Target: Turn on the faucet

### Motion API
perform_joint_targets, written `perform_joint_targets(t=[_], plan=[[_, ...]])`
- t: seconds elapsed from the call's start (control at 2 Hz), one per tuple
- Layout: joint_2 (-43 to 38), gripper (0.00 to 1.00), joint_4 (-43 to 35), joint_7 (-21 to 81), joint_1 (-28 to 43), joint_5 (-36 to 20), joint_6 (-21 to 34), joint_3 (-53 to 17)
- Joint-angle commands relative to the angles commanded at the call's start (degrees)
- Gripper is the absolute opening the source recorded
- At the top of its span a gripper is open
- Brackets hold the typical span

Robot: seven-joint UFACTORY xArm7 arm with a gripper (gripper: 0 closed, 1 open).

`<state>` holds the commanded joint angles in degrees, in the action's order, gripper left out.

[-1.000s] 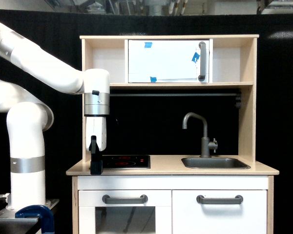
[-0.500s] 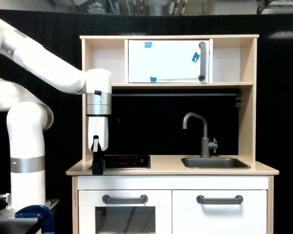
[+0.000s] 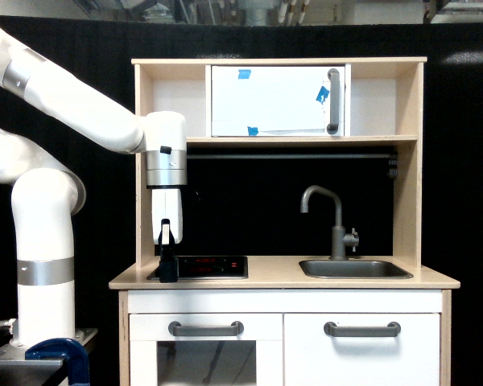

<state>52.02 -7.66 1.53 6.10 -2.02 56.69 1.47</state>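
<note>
A toy kitchen of pale wood stands against a black backdrop. A white robot arm reaches in from the exterior view's left, its dark gripper (image 3: 168,268) pointing straight down over the left end of the counter (image 3: 274,277), at the left edge of a black hob (image 3: 203,266). The gripper is seen edge-on and small; whether its jaws are open or closed cannot be told, and nothing appears to be held.

The faucet (image 3: 332,219), a slim dark-grey post with a hooked spout and a small lever knob (image 3: 352,238) low on its right side, stands at the far edge of the sink (image 3: 355,268), well to the right of the gripper.

Likely risks: the gripper sits very low over the counter, so a sideways sweep toward the faucet could scrape the hob or counter. The lever is small and behind the post from the arm's side, so an approach could strike the post or spout instead.

The sink basin looks empty. Above, a shelf holds a white microwave-style cabinet (image 3: 275,100) with its door shut and bits of blue tape; its contents are hidden.
</note>
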Motion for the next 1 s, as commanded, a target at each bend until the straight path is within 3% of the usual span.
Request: perform_joint_targets(t=[0.5,1.0], plan=[[-7.7,1.0,-4.0,24.5,6.2,1.4,-7.6,-11.6],[-18.9,1.0,-16.1,87.5,29.5,-14.1,-9.4,-52.6]])
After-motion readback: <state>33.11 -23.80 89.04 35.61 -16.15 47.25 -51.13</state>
